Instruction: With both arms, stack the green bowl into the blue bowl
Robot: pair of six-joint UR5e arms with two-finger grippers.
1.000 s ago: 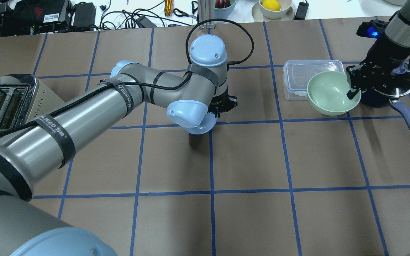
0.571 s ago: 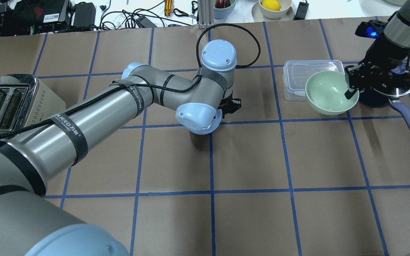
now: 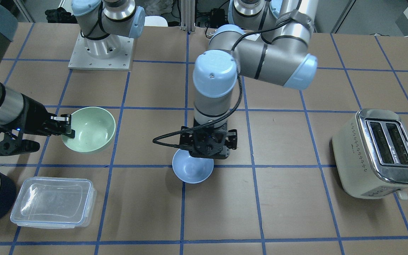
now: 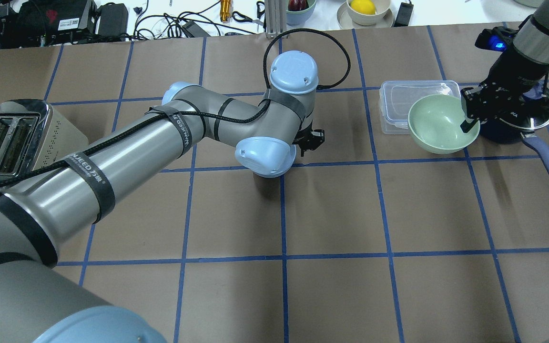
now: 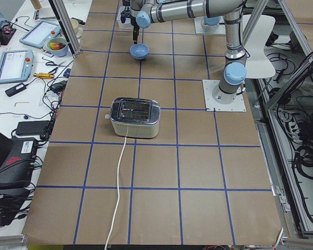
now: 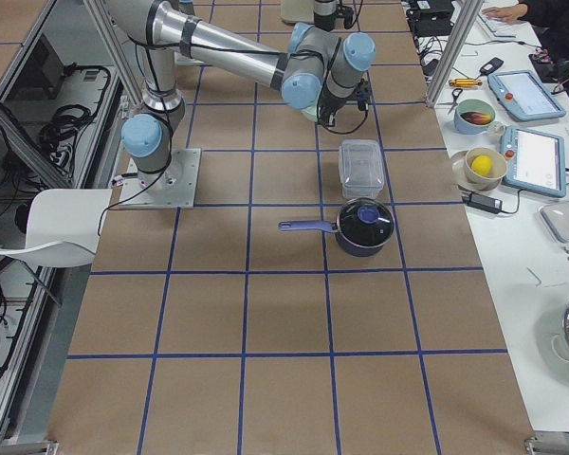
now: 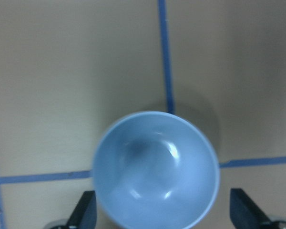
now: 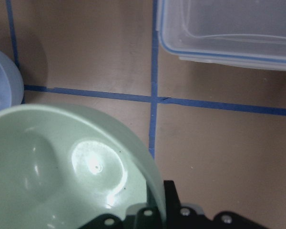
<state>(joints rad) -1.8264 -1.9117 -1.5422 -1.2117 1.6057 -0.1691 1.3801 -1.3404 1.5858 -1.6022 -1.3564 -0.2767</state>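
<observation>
This is a robotics lab rather than a kitchen. Two robot arms [image 3: 260,60] stand bolted through metal base plates [image 3: 119,60] to a table [image 4: 331,209] papered brown and gridded with blue tape. An aluminium frame post [image 4: 274,14] rises at the far edge. There a white bench carries teach pendants [image 6: 536,156], power bricks [image 4: 112,19] and tangled cables [image 4: 160,21]. A toaster [image 3: 377,152] and a saucepan [image 6: 360,227] sit on the grid.

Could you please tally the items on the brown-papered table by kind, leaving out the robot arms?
Bowls: 2, the green bowl and the blue bowl
Clear container: 1
Saucepan: 1
Toaster: 1
Total: 5
</observation>
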